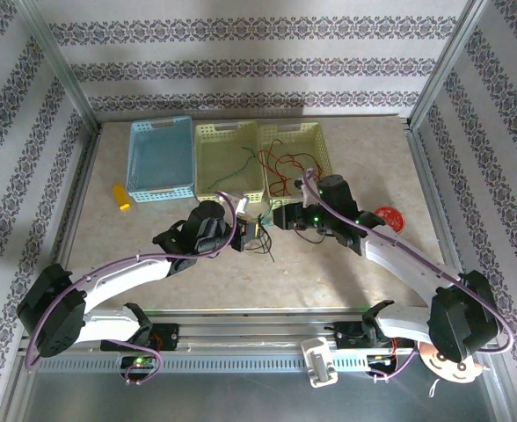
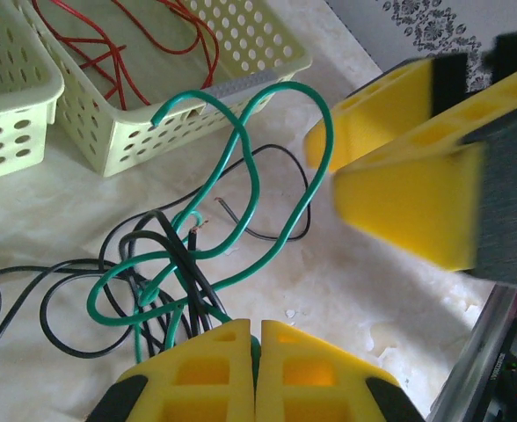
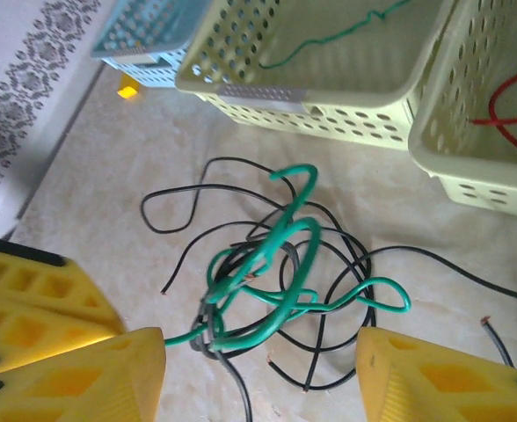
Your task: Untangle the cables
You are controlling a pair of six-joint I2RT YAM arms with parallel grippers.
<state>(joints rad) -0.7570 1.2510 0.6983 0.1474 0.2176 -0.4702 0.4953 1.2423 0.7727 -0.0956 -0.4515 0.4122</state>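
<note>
A tangle of green and black cables [image 3: 280, 264] lies on the table in front of the baskets. In the left wrist view the green cable [image 2: 250, 176] loops up over the black cables [image 2: 149, 255]. My left gripper [image 2: 257, 327] is shut on one green strand at the near edge of the tangle. My right gripper [image 3: 260, 343] stands open just above the tangle, a finger on each side and nothing between them. From above, both grippers [image 1: 248, 236] [image 1: 274, 216] meet over the tangle [image 1: 263, 244]. Red cables [image 1: 289, 165] lie in the right basket, and a green cable [image 1: 243, 160] in the middle one.
Three baskets stand in a row at the back: blue [image 1: 162, 158], yellow-green [image 1: 207, 167] and pale yellow [image 1: 320, 145]. A small yellow block [image 1: 120, 197] lies left of them and a red disc [image 1: 388, 217] lies right of my right arm.
</note>
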